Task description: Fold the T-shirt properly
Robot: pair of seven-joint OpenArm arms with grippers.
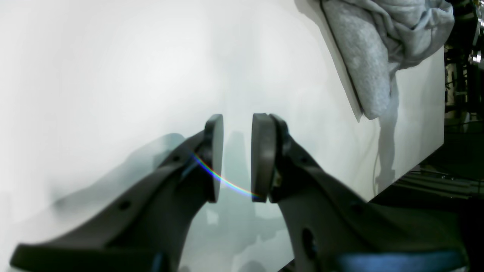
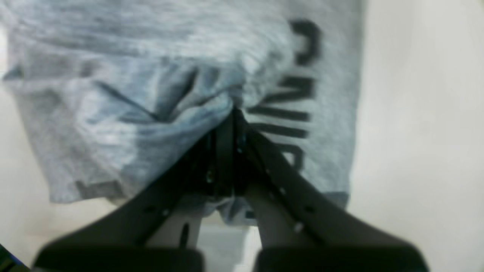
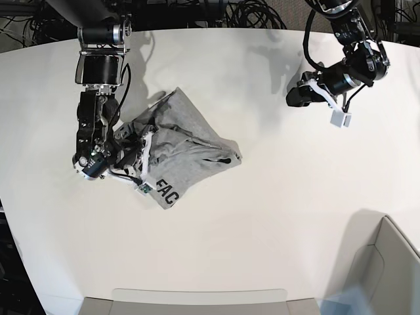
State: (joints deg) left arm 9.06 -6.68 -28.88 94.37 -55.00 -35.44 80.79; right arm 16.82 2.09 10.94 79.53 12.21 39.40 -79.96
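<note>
T-shirt (image 3: 180, 154) lies crumpled on the white table (image 3: 275, 216), left of the table's middle in the base view; it is heather grey, bunched into loose folds, with one corner turned out toward the near edge so that black block lettering shows there; the wider part of the cloth spreads to the right and ends in a rounded fold. In the right wrist view the lettering runs down the right side of the cloth, and the fabric gathers into creases that converge on the fingertips; this view is blurred, so the letters cannot be read in full. The right gripper (image 2: 232, 113) has its jaws pressed together and pinching a gathered fold of the shirt; in the base view this arm reaches down at the left, its wrist lying over the left part of the heap. The left gripper (image 1: 237, 156) hangs over bare table with its jaws spread a little apart and nothing between the pads (image 1: 262, 155); in the base view this arm is at the far right, well apart from the shirt; in its own wrist view the garment shows only as a grey bundle in the upper right corner.
</note>
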